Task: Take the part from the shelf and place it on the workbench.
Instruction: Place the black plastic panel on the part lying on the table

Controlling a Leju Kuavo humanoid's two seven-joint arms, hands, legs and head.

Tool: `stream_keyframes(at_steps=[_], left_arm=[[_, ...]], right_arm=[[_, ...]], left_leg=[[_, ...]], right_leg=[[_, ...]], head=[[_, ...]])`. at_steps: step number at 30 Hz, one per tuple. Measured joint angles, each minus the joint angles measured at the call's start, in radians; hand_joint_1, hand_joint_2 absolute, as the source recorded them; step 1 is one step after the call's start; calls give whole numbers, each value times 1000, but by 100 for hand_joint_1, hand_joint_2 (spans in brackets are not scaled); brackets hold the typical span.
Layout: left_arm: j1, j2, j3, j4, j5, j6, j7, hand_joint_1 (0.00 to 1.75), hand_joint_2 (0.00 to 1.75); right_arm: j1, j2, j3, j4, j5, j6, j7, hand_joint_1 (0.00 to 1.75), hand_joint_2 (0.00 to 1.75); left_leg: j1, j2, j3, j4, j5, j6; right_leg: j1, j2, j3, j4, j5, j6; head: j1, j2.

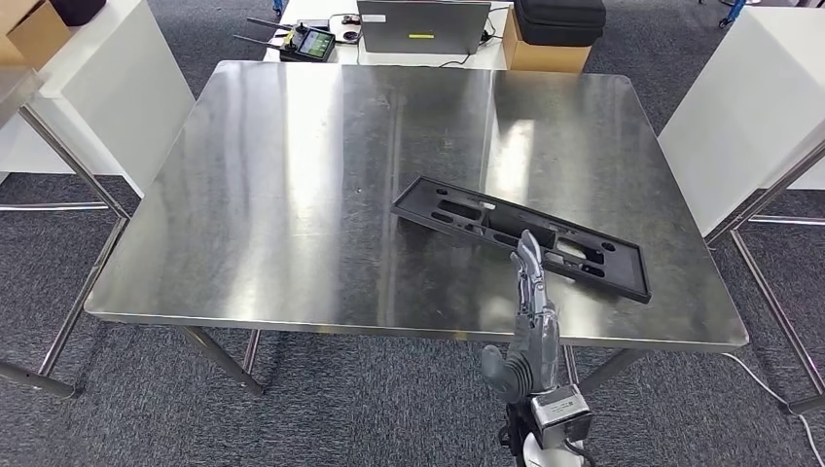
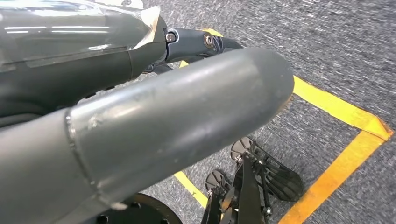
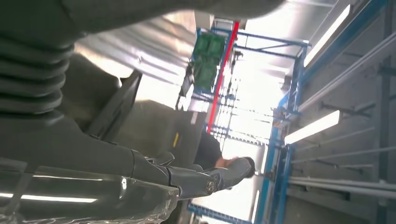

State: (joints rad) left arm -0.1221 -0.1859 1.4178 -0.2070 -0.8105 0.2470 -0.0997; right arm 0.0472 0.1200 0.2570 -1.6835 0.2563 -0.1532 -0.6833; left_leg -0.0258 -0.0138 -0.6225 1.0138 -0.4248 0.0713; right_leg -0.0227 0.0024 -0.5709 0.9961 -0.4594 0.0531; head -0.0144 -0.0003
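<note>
Carpet (image 1: 389,409), grey and speckled, lies nearest, under the front edge of the tabletop, and from it the robot's silver right arm rises with its grey many-fingered right hand (image 1: 528,309) held upright. The fingers (image 1: 526,255) are stretched straight and close together, holding nothing, and their tips overlap the near long edge of the part; contact cannot be judged. The right wrist view shows the same straight fingers (image 3: 219,176) with nothing between them. The left hand (image 2: 201,42) hangs low over grey floor marked with yellow tape (image 2: 341,112); its fingers look loosely extended with nothing in them, though much is hidden. The flat black rectangular plastic part with cut-out slots (image 1: 467,210) lies on the shiny stainless-steel workbench (image 1: 292,195), in the right half, running slantwise from near the middle toward the front right corner. Past the far edge stands a white table (image 1: 321,12) carrying a grey laptop (image 1: 423,26), a black remote controller with a screen (image 1: 309,43), and a brown cardboard box (image 1: 545,56) with a black case (image 1: 559,19) on it. White panels (image 1: 749,117) flank the workbench on both sides.
</note>
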Motion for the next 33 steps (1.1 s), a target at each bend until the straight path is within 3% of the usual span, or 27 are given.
stream_keyframes(at_steps=[2,5,7,8,10,12,13,14,16,17,18,20,21,22,23,24,26,28,29,31,33], left_arm=[[-1,-7,9,0,9,12,4,0,0],[-2,-15,16,1,16,22,7,0,0],[-2,-20,25,1,23,31,8,0,0],[-2,-23,30,1,27,36,8,0,0],[-3,-30,37,1,33,43,6,0,0],[-4,-36,39,1,35,46,4,0,0],[-5,-39,40,1,35,47,3,0,0],[-5,-41,41,1,36,48,2,0,0],[-5,-42,43,1,35,55,2,0,0],[-5,-43,44,1,35,60,2,0,0],[-5,-43,45,1,35,66,2,0,0],[-5,-44,49,1,35,76,4,0,0],[-5,-44,51,1,36,80,4,0,0],[-5,-44,53,1,36,83,4,0,0],[-5,-44,54,1,36,86,5,0,0],[-5,-44,55,1,36,88,5,0,0],[-7,-45,55,1,36,94,8,0,0],[-11,-47,55,2,35,99,13,0,0],[-12,-49,55,2,35,100,15,0,0],[-13,-51,55,2,33,101,17,0,0],[-14,-54,55,2,29,100,18,0,0]], right_arm=[[-7,4,-5,22,-14,15,-7,0,0],[-17,5,-13,53,-21,22,-11,0,0],[-25,5,-18,81,-19,23,-12,0,0],[-30,5,-19,96,-16,20,-12,0,0],[-44,8,-21,120,-8,8,-13,0,0],[-58,15,-23,139,-5,-6,-13,0,0],[-63,18,-24,148,-8,-9,-13,0,0],[-68,21,-25,156,-15,-7,-13,0,0],[-78,25,-27,175,-34,2,-14,0,0],[-82,28,-28,183,-42,6,-14,0,0],[-87,32,-29,191,-47,9,-14,0,0],[-94,37,-30,204,-53,11,-14,0,0],[-97,38,-30,211,-55,12,-14,0,0],[-98,39,-31,218,-58,12,-14,0,0],[-100,39,-32,223,-60,13,-14,0,0],[-101,39,-32,228,-62,14,-14,0,0],[-105,41,-34,235,-64,15,-14,0,0],[-114,43,-36,244,-54,8,-14,0,0],[-120,44,-37,255,-39,-5,-14,0,0],[-132,45,-39,296,6,-58,-12,0,0],[-146,45,-46,369,37,-104,-7,0,0]], left_leg=[[6,4,3,-9,9,11],[9,8,0,-14,16,19],[9,9,-8,-14,22,19],[9,9,-12,-13,26,17],[9,9,-19,-13,35,10],[8,8,-25,-11,44,0],[8,8,-26,-9,49,-6],[8,8,-27,-9,54,-13],[12,6,-33,-6,57,-26],[14,6,-41,8,39,-34],[18,6,-54,39,4,-42],[28,7,-87,155,-97,-59],[33,7,-98,216,-132,-66],[38,8,-98,255,-148,-72],[44,9,-82,261,-144,-77],[49,10,-48,230,-127,-81],[58,11,55,99,-94,-89],[58,4,116,5,-85,-85],[53,2,120,-7,-87,-80],[46,4,109,-10,-75,-58],[42,9,92,-15,-54,-30]], right_leg=[[1,-1,-11,28,-25,-1],[2,-1,-75,198,-124,-18],[3,-1,-97,280,-157,-15],[3,-1,-78,266,-151,-9],[3,-2,9,137,-114,2],[9,-1,85,20,-81,-1],[12,0,99,-7,-74,-6],[16,1,96,-11,-68,-13],[7,0,84,-17,-57,-29],[2,-1,79,-19,-48,-38],[-4,-2,73,-20,-37,-47],[-5,-5,56,-19,-20,-55],[-5,-7,46,-18,-12,-55],[-5,-8,36,-17,-5,-53],[-7,-9,27,-16,1,-49],[-9,-9,19,-14,6,-45],[-11,-10,7,-8,14,-34],[-9,-10,-2,-2,24,-19],[-7,-10,-4,-2,29,-10],[-6,-9,-10,-2,37,8],[-6,-8,-37,39,1,7]], head=[[1,0],[6,0],[6,0],[7,0],[7,0],[5,0],[5,0],[4,0],[5,0],[3,0],[2,0],[-3,0],[-3,0],[-3,0],[-3,0],[-3,0],[-4,0],[-4,0],[-3,0],[-1,0],[2,0]])
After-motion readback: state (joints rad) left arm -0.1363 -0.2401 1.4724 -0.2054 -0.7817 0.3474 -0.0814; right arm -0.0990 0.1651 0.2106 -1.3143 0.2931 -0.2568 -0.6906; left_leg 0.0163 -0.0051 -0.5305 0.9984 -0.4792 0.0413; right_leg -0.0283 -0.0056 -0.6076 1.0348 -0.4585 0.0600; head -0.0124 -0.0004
